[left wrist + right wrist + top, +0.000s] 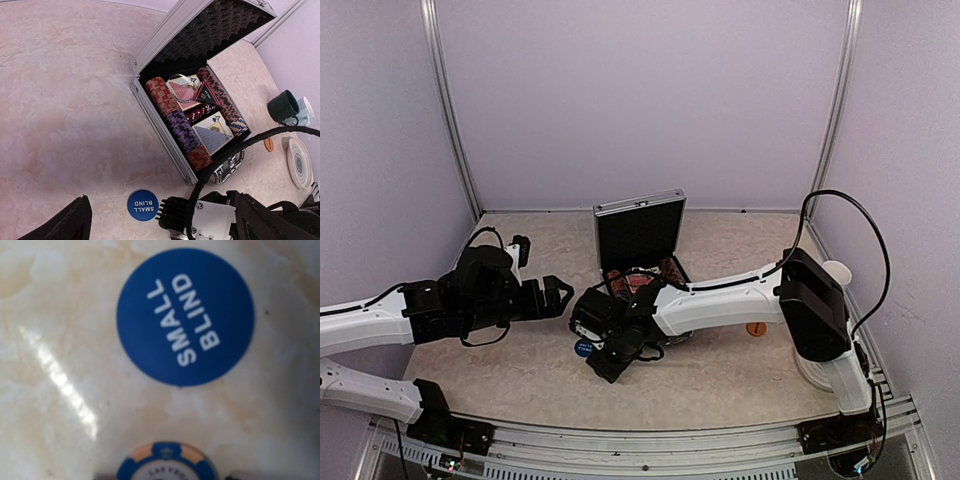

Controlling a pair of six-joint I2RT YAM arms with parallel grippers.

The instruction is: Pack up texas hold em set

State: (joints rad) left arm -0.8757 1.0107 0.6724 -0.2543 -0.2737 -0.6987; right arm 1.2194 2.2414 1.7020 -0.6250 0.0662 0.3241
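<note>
Loose pieces within reach: blue SMALL BLIND button point(185, 315) and an orange disc, flat on the table point(740, 380), outside the case point(640, 232).

Overhead view: button lies at 7 o'clock from the open case, near its front edge. Right claw point(608, 352) hangs over that spot, with the button just beside its tip at 9 o'clock. Right wrist view: button at 12 o'clock, text side up, whole disc in frame. Round, so no long axis; judged that any approach angle serves alike. Right arm is the nearer. Left claw point(557, 296) is at 11 o'clock from the button, apart from it, jaws spread wide, nothing in them.

Right claw state: half open; whether moving, cannot tell. Its fingertips just show at the lower edge of its own view; overhead the wrist body covers them.

Unclear: a chip point(167, 464), blue and orange rim, at 6 o'clock in right wrist view, cut off by the lower edge. On the table or in the claw: cannot tell.

Case interior, left wrist view: chip rows point(175, 122), decks point(212, 135) and triangle point(205, 93) seated. Free slot for the button not made out.
</note>
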